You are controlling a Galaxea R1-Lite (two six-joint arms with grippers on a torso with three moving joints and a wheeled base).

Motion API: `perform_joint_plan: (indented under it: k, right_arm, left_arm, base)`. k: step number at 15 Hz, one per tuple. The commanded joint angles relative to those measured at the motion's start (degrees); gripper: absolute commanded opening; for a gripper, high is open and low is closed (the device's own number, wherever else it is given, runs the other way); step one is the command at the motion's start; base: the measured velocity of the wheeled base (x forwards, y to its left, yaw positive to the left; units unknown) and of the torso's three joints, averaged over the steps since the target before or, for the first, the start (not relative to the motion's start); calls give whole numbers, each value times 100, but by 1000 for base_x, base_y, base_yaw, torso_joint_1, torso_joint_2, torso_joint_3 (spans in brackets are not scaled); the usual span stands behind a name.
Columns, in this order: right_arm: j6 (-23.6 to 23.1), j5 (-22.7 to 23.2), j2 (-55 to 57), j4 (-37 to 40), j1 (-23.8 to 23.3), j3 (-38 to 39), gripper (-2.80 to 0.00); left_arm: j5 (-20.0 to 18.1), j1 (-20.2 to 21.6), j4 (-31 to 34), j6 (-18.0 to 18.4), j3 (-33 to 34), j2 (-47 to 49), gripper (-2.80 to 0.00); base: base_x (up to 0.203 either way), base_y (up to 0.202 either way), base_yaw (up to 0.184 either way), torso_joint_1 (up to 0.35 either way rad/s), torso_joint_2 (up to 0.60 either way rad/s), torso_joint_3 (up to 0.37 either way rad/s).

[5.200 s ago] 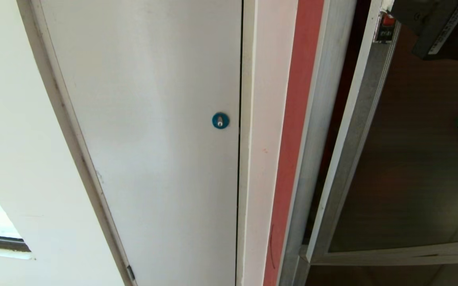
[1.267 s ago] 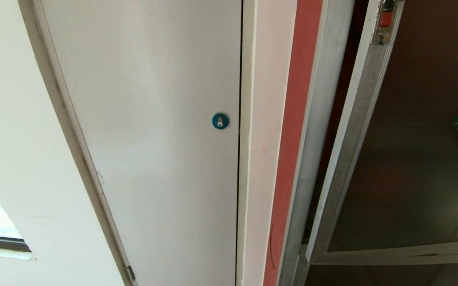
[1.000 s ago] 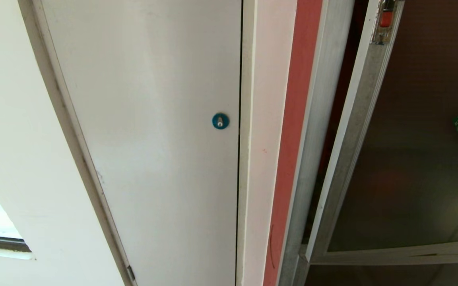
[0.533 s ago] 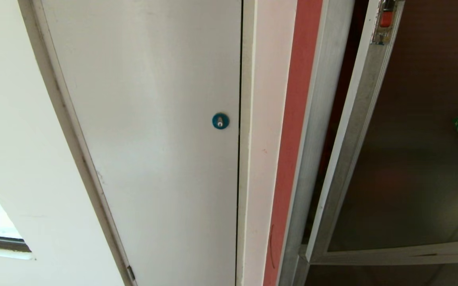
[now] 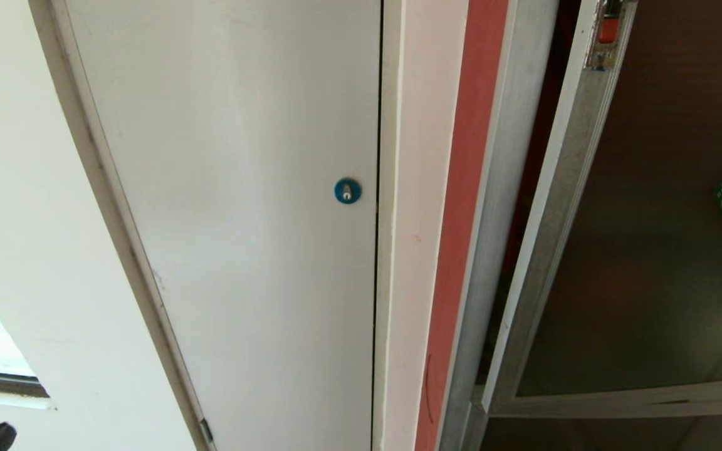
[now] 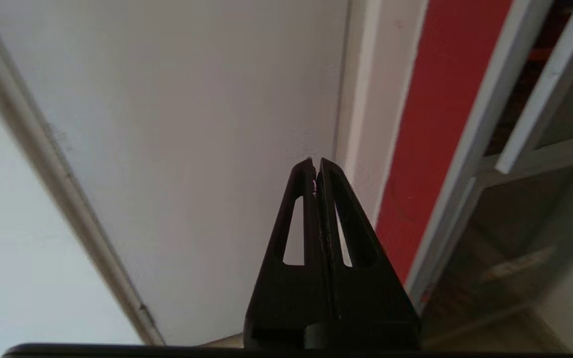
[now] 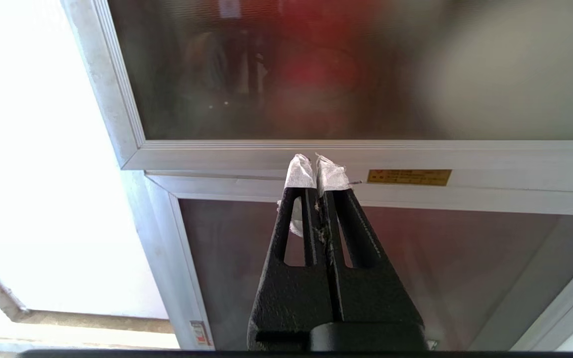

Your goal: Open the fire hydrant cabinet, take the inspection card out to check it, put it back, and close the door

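Door (image 5: 649,250) ajar, one; tools (image 6: 316,164) (image 7: 316,161) two, both closed.

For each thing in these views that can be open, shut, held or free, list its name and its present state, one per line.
door: ajar, swung out from the frame.
fire hydrant cabinet: open at its door edge.
white door: shut.
left gripper: shut, holding nothing.
right gripper: shut, holding nothing.
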State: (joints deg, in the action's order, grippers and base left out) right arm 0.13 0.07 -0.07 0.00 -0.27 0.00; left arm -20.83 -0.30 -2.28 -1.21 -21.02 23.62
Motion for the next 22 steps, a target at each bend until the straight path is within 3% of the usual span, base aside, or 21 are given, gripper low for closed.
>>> perform_joint_plan:
  k: [1, 3, 5, 7, 8, 10, 12, 14, 22]
  right_arm:
    - [4, 1, -1, 0, 0, 0, -280]
    - [-3, 1, -1, 0, 0, 0, -280]
    - [-4, 1, -1, 0, 0, 0, -280]
    - [2, 1, -1, 0, -4, 0, -280]
    - [1, 1, 5, 0, -6, 0, -280]
    - [-2, 1, -1, 0, 0, 0, -280]
    - [4, 1, -1, 0, 0, 0, -280]
    - [4, 1, -1, 0, 0, 0, -280]
    - [4, 1, 4, 0, 0, 0, -280]
  left_arm:
    - [-363, -250, -181, -13, -739, 2014, -280]
    - [-564, -904, -385, -56, -1364, 3154, -280]
    - [-669, -1882, -508, -197, -2052, 4044, -280]
    - [-700, -2603, -572, -353, -2751, 4740, -280]
    - [-574, -2954, -588, -405, -3022, 5034, -280]
    - [99, -3576, -625, -489, -3409, 5596, -280]
    - [453, -3869, -1041, -526, -3580, 6135, -280]
    - [556, -4187, -1665, -543, -3633, 6479, -280]
    - [764, -4848, -1776, -583, -4379, 7394, -280]
  base:
    - [0, 0, 0, 0, 0, 0]
    - [0, 0, 0, 0, 0, 0]
    - [0, 0, 0, 0, 0, 0]
    - [0, 0, 0, 0, 0, 0]
    - [0, 0, 0, 0, 0, 0]
    - [0, 0, 0, 0, 0, 0]
    - [0, 0, 0, 0, 0, 0]
    - [0, 0, 0, 0, 0, 0]
    - [0, 0, 0, 0, 0, 0]
